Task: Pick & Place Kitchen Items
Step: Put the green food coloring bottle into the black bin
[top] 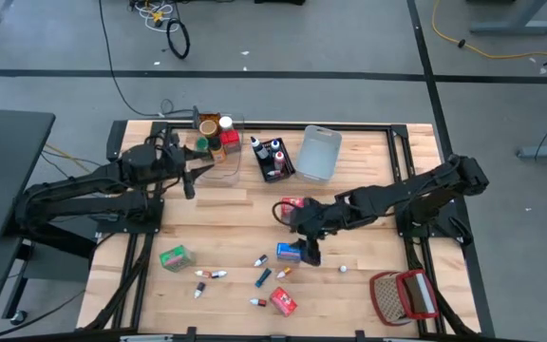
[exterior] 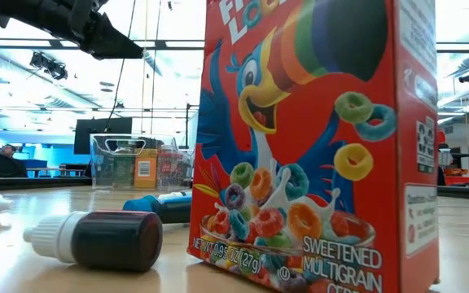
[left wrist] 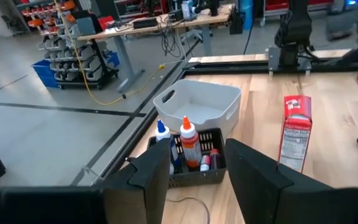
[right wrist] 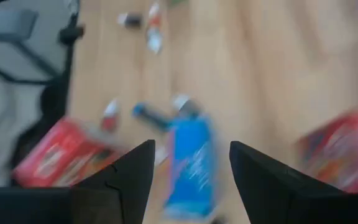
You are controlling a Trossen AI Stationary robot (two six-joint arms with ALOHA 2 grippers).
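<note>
Hovering our right gripper [top: 309, 255], fingers spread and empty, over the blue box [top: 288, 253] at table centre, we reckon descending comes next; left gripper [top: 190, 182], parted, waits at ten o'clock.

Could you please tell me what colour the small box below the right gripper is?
The box is blue, shown best in the right wrist view.
</note>
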